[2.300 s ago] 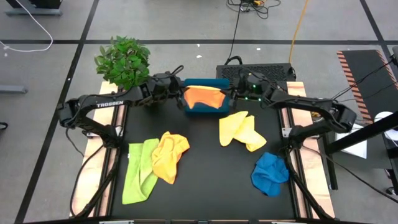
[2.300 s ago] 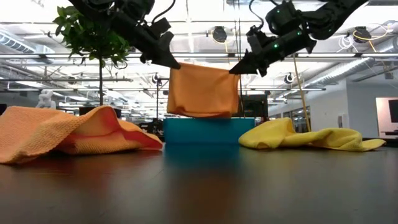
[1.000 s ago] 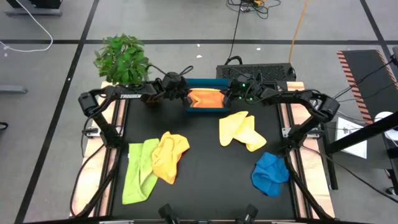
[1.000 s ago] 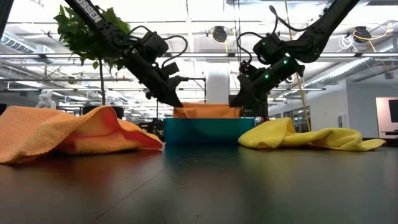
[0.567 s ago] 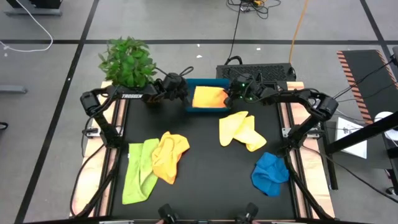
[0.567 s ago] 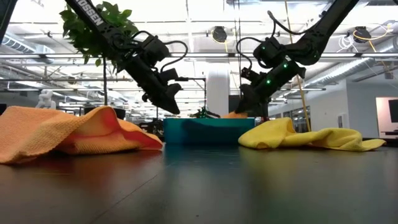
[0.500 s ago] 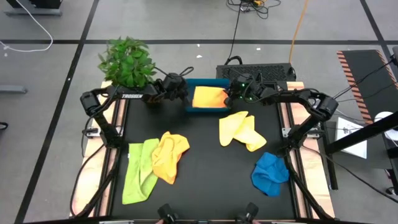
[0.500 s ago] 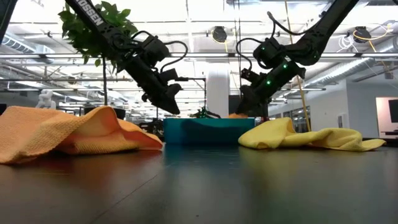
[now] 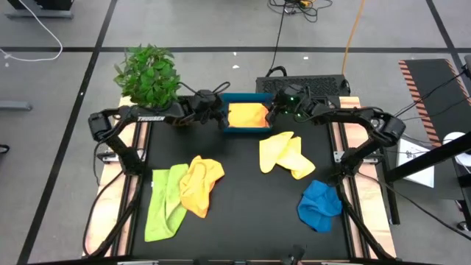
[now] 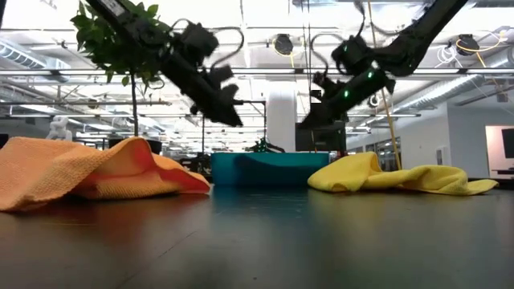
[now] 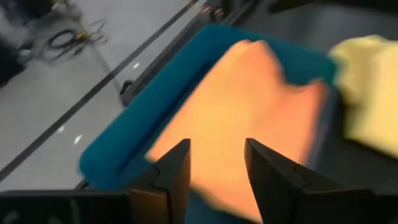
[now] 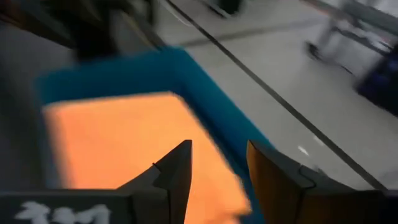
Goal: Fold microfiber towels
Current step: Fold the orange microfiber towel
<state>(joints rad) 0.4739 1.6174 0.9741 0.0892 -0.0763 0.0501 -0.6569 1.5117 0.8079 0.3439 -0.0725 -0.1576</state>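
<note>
From above, the orange towel (image 9: 246,115) is lying folded inside the teal tray (image 9: 243,97) at the far edge of the table. The left gripper (image 9: 218,115) is hovering just off the tray's left end and the right gripper (image 9: 274,112) just off its right end, neither touching the cloth. The pale yellow towel (image 9: 286,154) is sitting crumpled near the tray, the blue towel (image 9: 320,205) is lying toward the near right, and the golden yellow towel (image 9: 200,184) is overlapping the lime green towel (image 9: 165,202) on the near left. A potted plant (image 9: 148,73) is standing at the far left corner.

At table height, both grippers are hanging above the tray, clear of it.

The left wrist camera is showing its two fingers (image 11: 175,171) standing apart with nothing between them, the orange cloth and tray beyond.

Same deal on the right wrist: fingers (image 12: 177,168) spread, nothing pinched, orange towel in the tray beyond.
</note>
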